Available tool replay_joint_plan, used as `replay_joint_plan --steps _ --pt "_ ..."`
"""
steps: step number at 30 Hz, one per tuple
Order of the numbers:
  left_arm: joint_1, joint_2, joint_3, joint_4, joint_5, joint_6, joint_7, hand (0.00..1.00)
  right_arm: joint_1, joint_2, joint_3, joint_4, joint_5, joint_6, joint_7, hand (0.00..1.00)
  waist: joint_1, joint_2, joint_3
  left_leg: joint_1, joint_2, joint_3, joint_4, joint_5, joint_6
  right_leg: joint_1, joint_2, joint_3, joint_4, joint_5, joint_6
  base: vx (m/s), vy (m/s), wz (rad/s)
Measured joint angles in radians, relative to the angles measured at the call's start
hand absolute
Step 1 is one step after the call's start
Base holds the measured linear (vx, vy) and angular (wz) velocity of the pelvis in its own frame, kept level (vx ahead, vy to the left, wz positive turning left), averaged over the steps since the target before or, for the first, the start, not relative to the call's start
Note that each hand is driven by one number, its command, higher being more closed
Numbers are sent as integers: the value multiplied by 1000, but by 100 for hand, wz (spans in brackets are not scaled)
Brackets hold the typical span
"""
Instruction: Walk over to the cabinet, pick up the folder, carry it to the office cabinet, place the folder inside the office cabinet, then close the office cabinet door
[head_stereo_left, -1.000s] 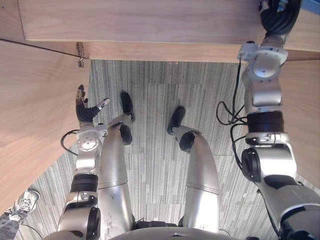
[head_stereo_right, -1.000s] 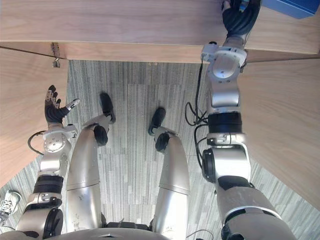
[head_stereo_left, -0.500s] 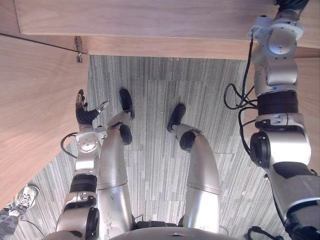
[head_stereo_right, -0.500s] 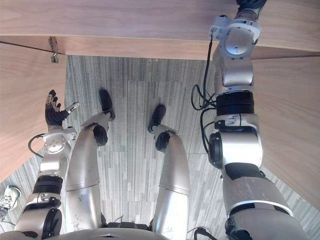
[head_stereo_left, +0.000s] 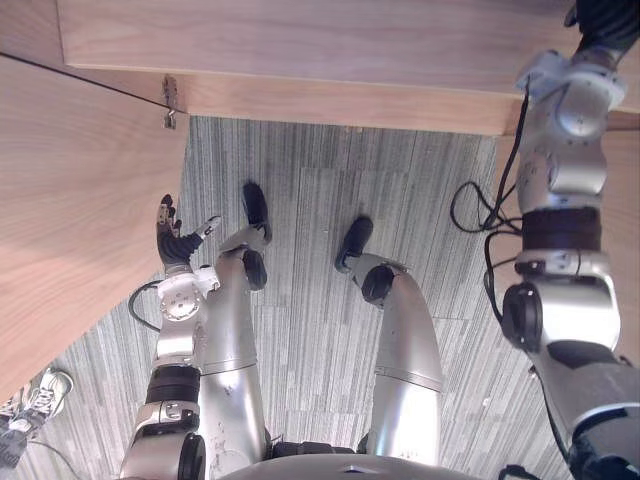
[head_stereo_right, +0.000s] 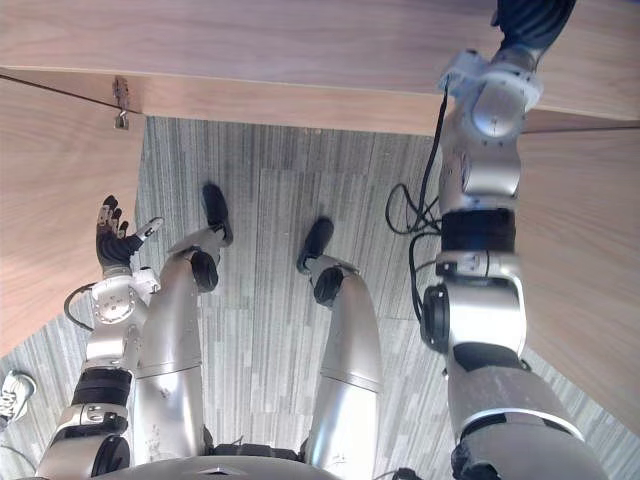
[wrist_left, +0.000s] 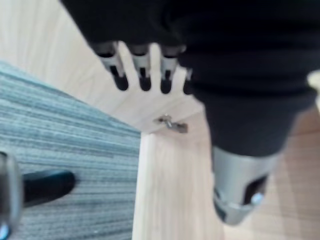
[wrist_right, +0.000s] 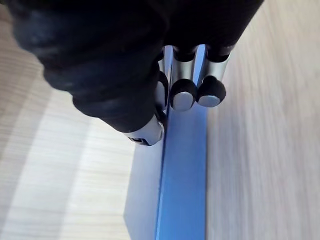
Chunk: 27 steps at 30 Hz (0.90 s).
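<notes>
Folder (wrist_right: 183, 170) in right hand (wrist_right: 116, 75), wood (wrist_right: 262, 150) alongside

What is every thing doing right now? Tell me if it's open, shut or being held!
left hand: open, fingers straight, holding nothing, beside the cabinet door.
right hand: shut on the blue folder, fingers and thumb pinching its edge.
blue folder: held edge-on in the right hand, over pale wood.
cabinet door: open, standing out on the robot's left.
</notes>
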<state>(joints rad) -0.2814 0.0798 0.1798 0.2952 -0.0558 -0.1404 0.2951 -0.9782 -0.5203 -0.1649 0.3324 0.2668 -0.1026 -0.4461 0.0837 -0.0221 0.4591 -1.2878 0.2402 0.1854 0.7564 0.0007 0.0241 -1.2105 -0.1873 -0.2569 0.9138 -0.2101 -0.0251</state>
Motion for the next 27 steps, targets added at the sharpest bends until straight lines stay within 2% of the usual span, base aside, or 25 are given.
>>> replay_joint_plan --steps 3,8,13,17,21,24,25,27 --pt "-1 0 -7 -10 1 1 -2 0 97 12 -5 -97 -40 -8 1 100 -4 0 -1 18 12 1 27 -24 4 23 4 1 9 -10 7 -54 -10 -10" --pt "-1 3 -10 -10 35 13 -20 0 336 121 -4 -284 -121 -27 27 100 -22 -1 -5 95 23 9 42 -46 -1 93 21 21 4 -18 0 -68 -12 -9" --pt "28 -3 -30 -7 53 27 -41 0 568 235 37 -387 -206 -28 72 100 -33 -2 -28 192 37 13 50 -77 -9 200 37 23 -26 -23 6 -47 -12 -9" --pt "105 -6 -68 15 87 39 -61 0 752 312 103 -405 -277 -30 131 100 -48 -3 -92 312 37 25 27 -107 -11 332 45 21 -88 -29 20 14 6 -3" --pt "219 -20 -121 37 116 42 -83 0 958 399 174 -395 -315 -32 196 100 -54 -11 -172 516 20 58 -65 -127 -17 545 51 22 -227 -13 48 149 38 1" --pt "258 -22 -144 59 134 42 -91 0 1024 434 193 -348 -353 -32 226 100 -57 -14 -201 616 9 76 -113 -134 -18 648 53 22 -297 -2 57 134 48 0" --pt "268 -21 -162 76 139 43 -92 0 1047 449 199 -307 -378 -30 227 0 -56 -20 -206 671 3 90 -138 -133 -24 698 53 29 -328 12 59 133 50 -5" --pt "291 -19 -185 97 144 43 -102 0 1071 471 198 -235 -419 -25 230 0 -59 -20 -237 727 -8 101 -178 -133 -29 753 53 33 -376 24 65 127 42 -8"
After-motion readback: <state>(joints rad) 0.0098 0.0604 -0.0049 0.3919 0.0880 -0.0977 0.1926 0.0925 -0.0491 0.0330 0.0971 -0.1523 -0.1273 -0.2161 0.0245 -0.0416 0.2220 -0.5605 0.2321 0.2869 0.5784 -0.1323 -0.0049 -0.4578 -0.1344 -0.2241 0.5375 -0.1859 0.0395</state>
